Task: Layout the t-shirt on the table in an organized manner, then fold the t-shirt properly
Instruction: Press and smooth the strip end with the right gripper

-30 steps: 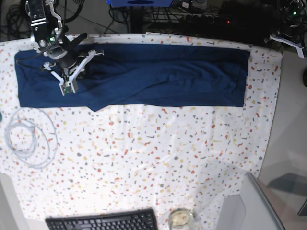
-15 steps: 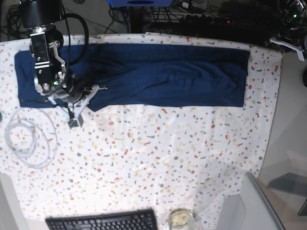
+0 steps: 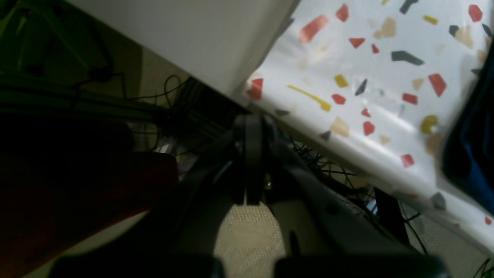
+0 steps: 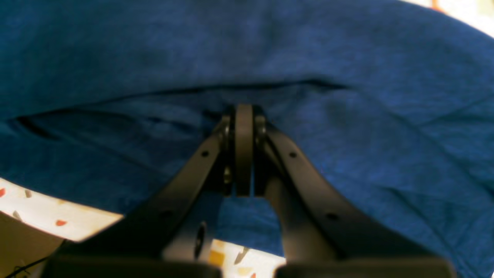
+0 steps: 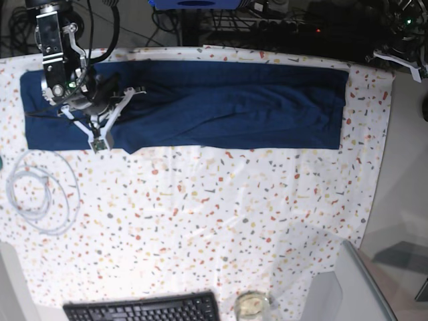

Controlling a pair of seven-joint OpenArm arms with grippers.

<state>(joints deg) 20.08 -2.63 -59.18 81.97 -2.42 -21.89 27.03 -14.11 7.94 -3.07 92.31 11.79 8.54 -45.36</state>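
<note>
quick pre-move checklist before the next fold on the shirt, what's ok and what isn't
1. t-shirt laid in a long band on the table: ok.
2. Right gripper shut, over the shirt's end: ok.
3. Cloth pinched in the right gripper: no.
4. Left gripper shut, off the table edge, away from the shirt: not ok for a two-arm fold.
5. Coiled white cable in front of the shirt, in the fold's path: not ok.
6. Fabric smooth: not ok, creases show.

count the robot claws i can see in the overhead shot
2. The right claw sits over the near-left end of the t-shirt. The left claw is only partly in frame, at the far right corner beyond the table.
</note>
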